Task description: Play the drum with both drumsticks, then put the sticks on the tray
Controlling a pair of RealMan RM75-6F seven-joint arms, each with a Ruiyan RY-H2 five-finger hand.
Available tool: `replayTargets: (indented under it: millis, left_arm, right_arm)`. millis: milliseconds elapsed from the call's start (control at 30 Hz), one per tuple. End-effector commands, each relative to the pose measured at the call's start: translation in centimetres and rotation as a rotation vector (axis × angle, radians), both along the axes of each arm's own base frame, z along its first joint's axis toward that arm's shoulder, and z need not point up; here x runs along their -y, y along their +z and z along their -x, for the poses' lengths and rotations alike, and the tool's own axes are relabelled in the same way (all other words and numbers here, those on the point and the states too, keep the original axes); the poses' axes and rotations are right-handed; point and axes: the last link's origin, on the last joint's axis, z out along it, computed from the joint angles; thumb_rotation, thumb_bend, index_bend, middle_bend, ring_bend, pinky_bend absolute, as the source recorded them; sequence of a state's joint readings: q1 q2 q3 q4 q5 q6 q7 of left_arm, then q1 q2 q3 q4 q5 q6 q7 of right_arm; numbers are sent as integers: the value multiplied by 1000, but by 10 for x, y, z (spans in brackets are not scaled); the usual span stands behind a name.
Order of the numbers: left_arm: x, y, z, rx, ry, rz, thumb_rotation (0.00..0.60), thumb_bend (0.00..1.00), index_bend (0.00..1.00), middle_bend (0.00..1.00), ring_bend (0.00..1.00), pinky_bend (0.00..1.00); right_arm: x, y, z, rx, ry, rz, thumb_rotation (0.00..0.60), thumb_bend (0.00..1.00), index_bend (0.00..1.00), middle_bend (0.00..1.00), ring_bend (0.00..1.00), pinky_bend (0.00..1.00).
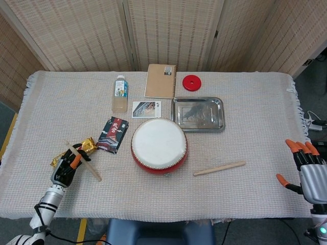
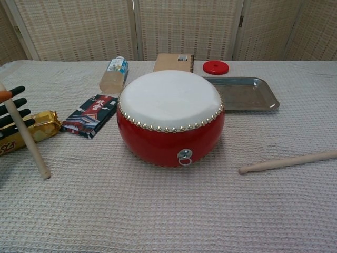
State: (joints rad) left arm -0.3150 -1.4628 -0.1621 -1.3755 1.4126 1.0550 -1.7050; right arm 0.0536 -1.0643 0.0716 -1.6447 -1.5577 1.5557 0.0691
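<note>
Fingers point(image 1: 76, 159) of your left hand point(image 1: 66, 168) wrapped one drumstick point(image 1: 84, 162); right hand point(image 1: 306, 171) splayed, empty. Reach squarely for second drumstick point(image 1: 219, 168) beside drum point(image 1: 159, 145).

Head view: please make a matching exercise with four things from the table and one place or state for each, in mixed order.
Things:
1. drum
2. tray
3. left drumstick
4. right drumstick

States:
a. lying loose on the cloth
b. held by the left robot hand
c. red body, white top
d. silver, nothing on it

Pairs: 1-c, 2-d, 3-b, 4-a
</note>
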Motion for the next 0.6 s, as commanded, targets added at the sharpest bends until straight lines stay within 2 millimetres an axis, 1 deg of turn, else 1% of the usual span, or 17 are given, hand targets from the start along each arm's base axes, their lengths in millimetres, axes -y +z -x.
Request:
replayTargets:
  millis: [33, 167, 267, 400, 600]
  left_arm:
    - [5, 0, -1, -51, -24, -29, 600, 433, 406, 554, 496, 483]
    - [11, -3, -4, -129, -42, -62, 600, 354, 499, 631, 553, 531]
    - [16, -5, -6, -176, -44, -84, 600, 329, 550, 678, 588, 564]
    - [22, -8, -8, -241, -55, -104, 600, 326, 580, 714, 619, 609]
    - [27, -11, -8, -295, -63, -98, 600, 314, 611, 746, 645, 625]
  right_arm:
    - [-1, 0, 0, 1, 3, 1, 600, 128, 0, 115, 0, 71]
    - [-1, 1, -2, 2, 11, 5, 600, 129, 0, 115, 0, 71]
    - [-2, 2, -3, 3, 18, 6, 600, 128, 0, 115, 0, 71]
    - [-2, 2, -5, 4, 25, 7, 600, 128, 0, 115, 0, 71]
    - [-3, 2, -6, 6, 29, 7, 600, 128, 0, 115, 0, 71]
